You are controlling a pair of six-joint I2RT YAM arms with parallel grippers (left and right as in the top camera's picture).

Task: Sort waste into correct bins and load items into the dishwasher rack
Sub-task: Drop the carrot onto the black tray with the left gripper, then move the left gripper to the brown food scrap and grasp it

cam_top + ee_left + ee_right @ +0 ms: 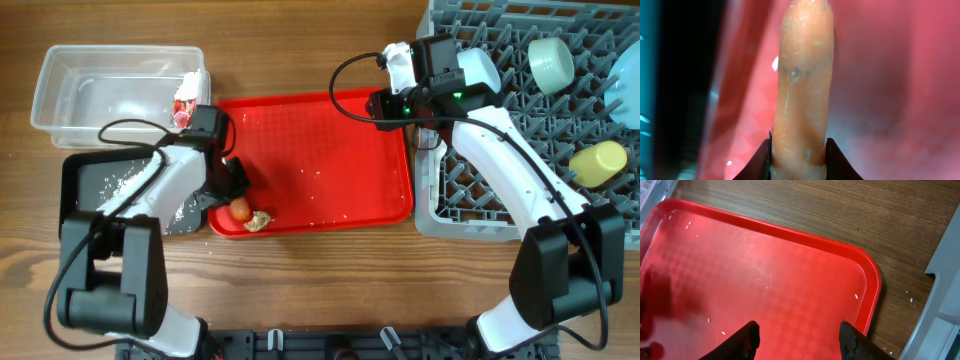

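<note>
At the near left corner of the red serving tray [330, 140] the left end effector [799, 162] is clenched on the carrot [802, 75]; the left wrist view shows both fingers pressing its lower part. I cannot tell if it is lifted off the tray. Just beside it, a little nearer and to the right, lies the beige food lump [258, 222], not yet sorted. To the left, touching the serving tray, is the black tray [75, 175], which holds many white rice grains [125, 185], so this part of the waste seems mostly done, though a few grains are scattered on the red tray. On the right, the dishwasher rack [440, 215] carries the yellow cup [598, 163] and, farther back, the plate [625, 95] and one bowl [550, 62]. The second bowl and the white spoon I cannot find in any view, so I cannot say if they are loaded. The right end effector [800, 335] is released and empty above the far right corner of the red tray. At the far left of the tabletop [300, 50] the clear tub [50, 90] has the wrapper [187, 103] at its right end, apparently inside. In my judgement the task is in its late part: the carrot and the lump are left.
</note>
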